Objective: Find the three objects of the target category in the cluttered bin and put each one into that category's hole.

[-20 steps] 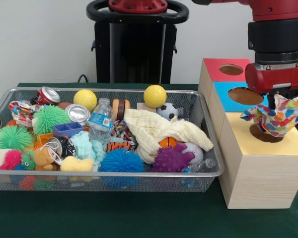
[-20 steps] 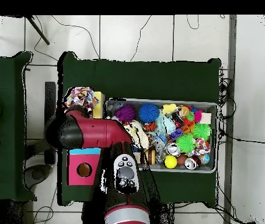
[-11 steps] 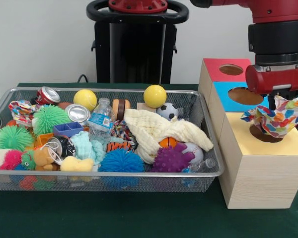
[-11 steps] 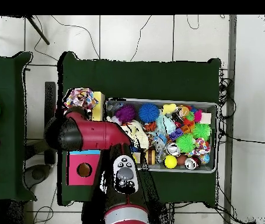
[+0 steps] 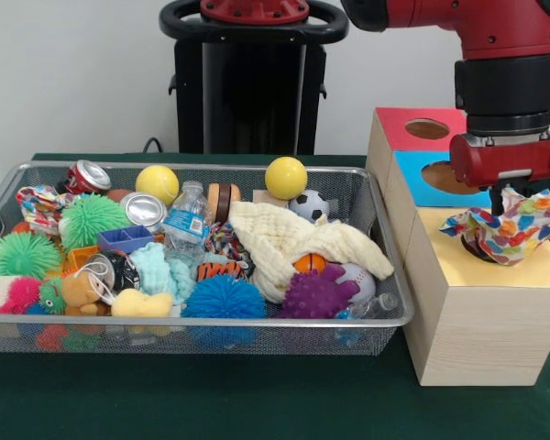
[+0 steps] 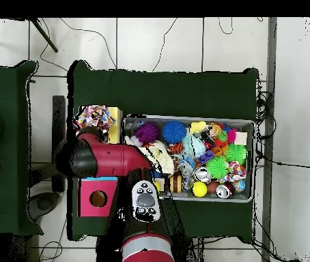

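A cloth with bright multicoloured patches [image 5: 513, 227] hangs from my gripper [image 5: 502, 200], which is shut on its middle. The cloth's lower folds rest over the dark hole in the yellow-topped box [image 5: 458, 266] and hide most of it. From overhead the same cloth [image 6: 95, 116] shows at the box row's far end, beyond the red arm [image 6: 103, 158]. In the wire bin [image 5: 211, 321] lie a cream cloth [image 5: 293, 240], a light blue towel piece [image 5: 156, 268] and another patterned cloth [image 5: 38, 203] at the left end.
Behind the yellow box stand a blue-topped box [image 5: 422, 179] and a red-topped box [image 5: 403, 128], each with a round hole. The bin also holds balls, spiky toys, crushed cans, a plastic bottle and blocks. Green cloth covers the table.
The gripper has come down and shifted slightly left with the patterned cloth, which now sits lower over the yellow box's hole. The bin's contents have not moved.
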Tool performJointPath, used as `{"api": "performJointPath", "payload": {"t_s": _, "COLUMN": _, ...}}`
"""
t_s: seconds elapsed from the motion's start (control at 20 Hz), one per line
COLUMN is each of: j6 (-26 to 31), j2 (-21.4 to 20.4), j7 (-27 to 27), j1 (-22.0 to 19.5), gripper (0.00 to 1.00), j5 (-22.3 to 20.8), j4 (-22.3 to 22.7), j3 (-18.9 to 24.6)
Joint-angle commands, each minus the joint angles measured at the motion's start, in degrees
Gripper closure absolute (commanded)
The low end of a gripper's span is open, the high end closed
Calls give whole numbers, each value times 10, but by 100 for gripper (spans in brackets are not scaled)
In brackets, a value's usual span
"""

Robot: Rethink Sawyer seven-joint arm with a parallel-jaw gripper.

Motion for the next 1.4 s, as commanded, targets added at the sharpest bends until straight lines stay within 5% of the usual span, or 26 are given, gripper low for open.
{"api": "performJointPath", "payload": {"t_s": 0.05, "j6": -27, "j2": 34, "j7": 142, "j1": 1, "gripper": 100, "j5": 17, "j4": 53, "j3": 23}}
{"api": "performJointPath", "payload": {"t_s": 0.8, "j6": 38, "j2": 57, "j7": 144, "j1": 66, "gripper": 100, "j5": 64, "j4": 31, "j3": -75}}
{"api": "performJointPath", "payload": {"t_s": 1.4, "j6": -18, "j2": 59, "j7": 114, "j1": 76, "gripper": 100, "j5": 50, "j4": 13, "j3": -92}}
